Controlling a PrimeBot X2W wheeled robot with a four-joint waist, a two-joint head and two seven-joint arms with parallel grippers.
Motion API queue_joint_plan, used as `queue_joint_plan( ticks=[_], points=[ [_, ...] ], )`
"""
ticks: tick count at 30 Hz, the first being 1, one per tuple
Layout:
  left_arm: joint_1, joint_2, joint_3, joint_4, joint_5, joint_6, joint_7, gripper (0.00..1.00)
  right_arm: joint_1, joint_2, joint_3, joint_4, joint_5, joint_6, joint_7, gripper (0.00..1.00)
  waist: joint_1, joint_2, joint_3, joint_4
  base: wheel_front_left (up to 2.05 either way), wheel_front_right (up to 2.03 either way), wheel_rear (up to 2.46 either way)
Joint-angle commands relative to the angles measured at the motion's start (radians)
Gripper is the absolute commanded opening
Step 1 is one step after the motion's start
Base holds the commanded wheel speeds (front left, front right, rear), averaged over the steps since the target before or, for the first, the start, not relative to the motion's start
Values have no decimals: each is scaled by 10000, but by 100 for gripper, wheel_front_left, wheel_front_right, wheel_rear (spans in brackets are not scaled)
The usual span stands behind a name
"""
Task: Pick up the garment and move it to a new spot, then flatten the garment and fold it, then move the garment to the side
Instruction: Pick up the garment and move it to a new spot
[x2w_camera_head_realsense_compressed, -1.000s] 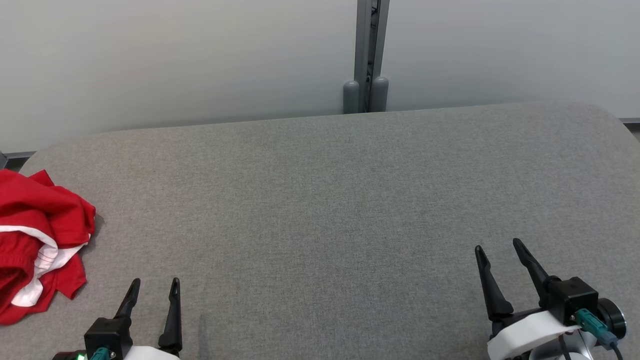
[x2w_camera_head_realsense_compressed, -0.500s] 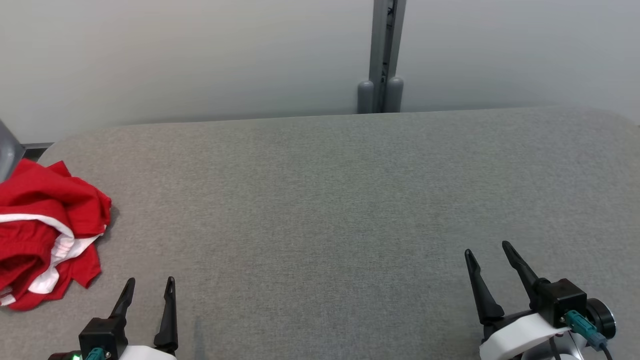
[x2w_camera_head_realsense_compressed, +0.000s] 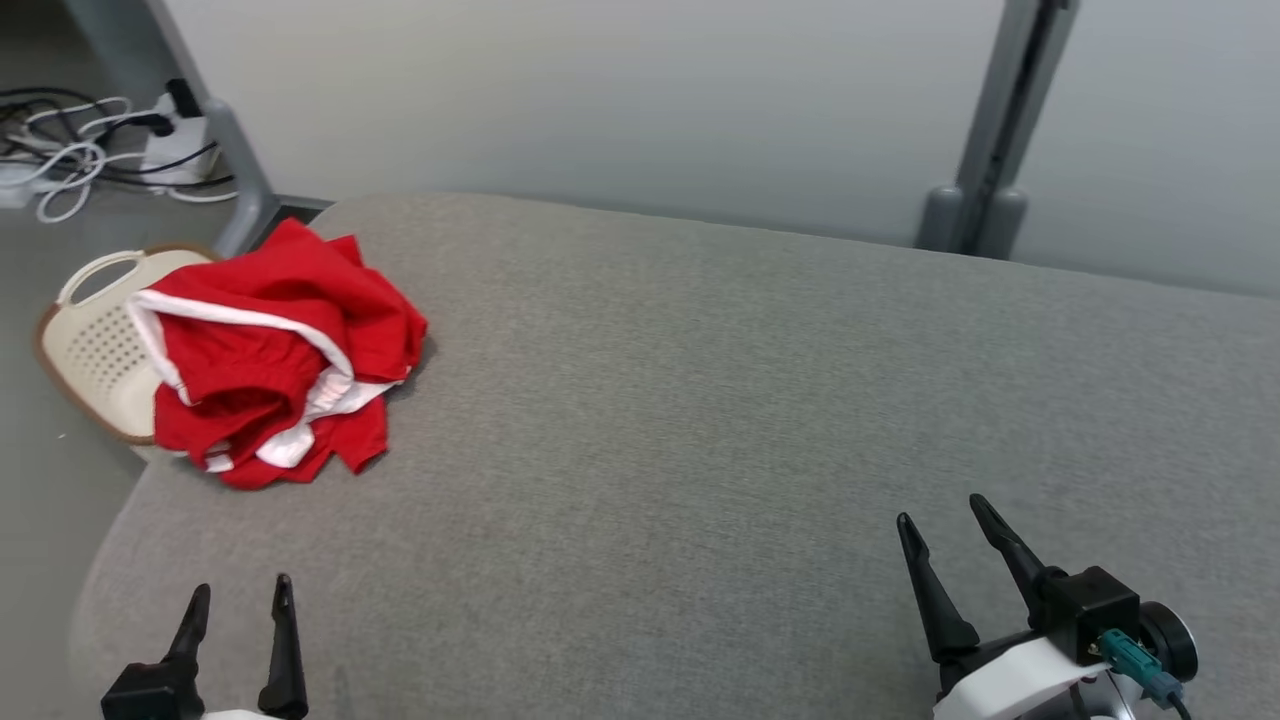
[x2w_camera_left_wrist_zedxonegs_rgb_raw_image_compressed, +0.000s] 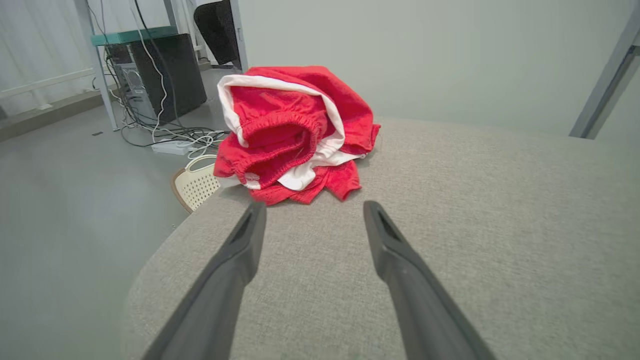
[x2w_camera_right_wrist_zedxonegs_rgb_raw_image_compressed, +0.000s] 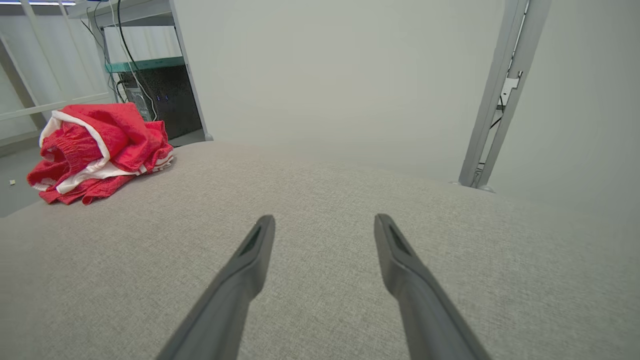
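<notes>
Fingers wide apart and empty on both arms: your left fingers (x2w_camera_head_realsense_compressed: 284, 650) sit nearest the work, your right fingers (x2w_camera_head_realsense_compressed: 930, 590) well off to the other side. The garment (x2w_camera_head_realsense_compressed: 270, 350), red with white trim and bunched in a soft heap, lies at the far left corner of the surface (x2w_camera_head_realsense_compressed: 700, 400), right at the rounded edge above a basket (x2w_camera_head_realsense_compressed: 95, 340) on the floor. Expect it to be light, limp and quick to drape, so pinch a raised fold or the gathered waistband. Carry it rightward, where the bare middle offers plenty of room.
</notes>
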Motion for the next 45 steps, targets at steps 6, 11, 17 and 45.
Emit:
queue_joint_plan(
  ticks=[6, 11, 17, 45],
  points=[
    [234, 38, 356, 119, -54, 137, -47, 100, -119, -10, 219, 141, 6, 1, -48, 100, 0, 0, 24, 1547, 0, 0, 0],
    [323, 38, 402, 188, -120, 199, -47, 100, -165, -8, 281, 198, 67, 1, -48, 100, 0, 0, 49, 1885, 0, 0, 0],
    [327, 40, 403, 210, -305, 150, -47, 100, -255, -4, 398, 208, 78, 1, -48, 100, 0, 0, 144, 1956, 0, 0, 0],
    [-3734, 820, 1576, 2275, -1245, -655, -27, 100, -1380, -1013, 813, -46, -58, 1, -49, 100, 0, 0, 2414, -195, 0, 0, 0]
  ],
)
